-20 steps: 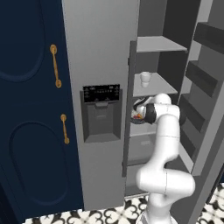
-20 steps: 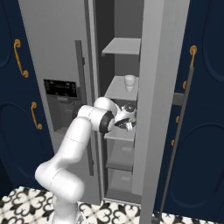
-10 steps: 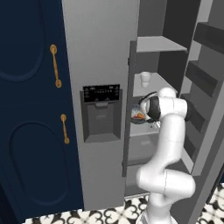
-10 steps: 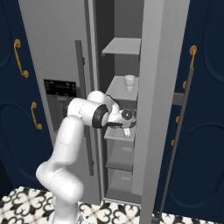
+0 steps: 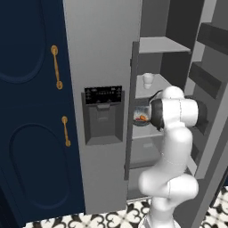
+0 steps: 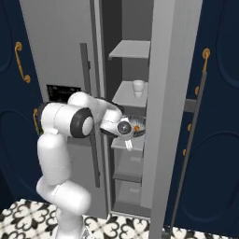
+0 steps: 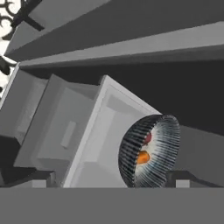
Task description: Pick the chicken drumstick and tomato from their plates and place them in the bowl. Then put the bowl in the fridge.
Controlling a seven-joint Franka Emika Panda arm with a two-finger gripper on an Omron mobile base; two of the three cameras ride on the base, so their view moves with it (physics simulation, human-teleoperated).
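Note:
The fridge (image 5: 102, 58) stands with its right door swung open. On a middle shelf rests the dark speckled bowl (image 5: 141, 117) (image 6: 137, 126) (image 7: 151, 151). Inside it lie the red tomato (image 7: 148, 138) and the orange-brown chicken drumstick (image 7: 142, 157) (image 6: 137, 128). My gripper (image 6: 127, 138) (image 7: 113, 178) hangs open just in front of the bowl, tilted, with nothing between its fingers; the right fingertip (image 7: 183, 177) is close to the bowl's rim. The plates are out of view.
A white cup (image 5: 147, 80) (image 6: 138, 87) stands on the shelf above the bowl. The open fridge door (image 6: 172, 93) with its bins (image 5: 213, 40) hems in the right side. Navy cabinets (image 5: 26, 89) (image 6: 217, 140) with gold handles flank the fridge. A drawer (image 7: 65, 131) sits below the shelf.
The jaws have opened off the bowl, which stays on the shelf. The hand has drawn back a little and the elbow has swung up and over.

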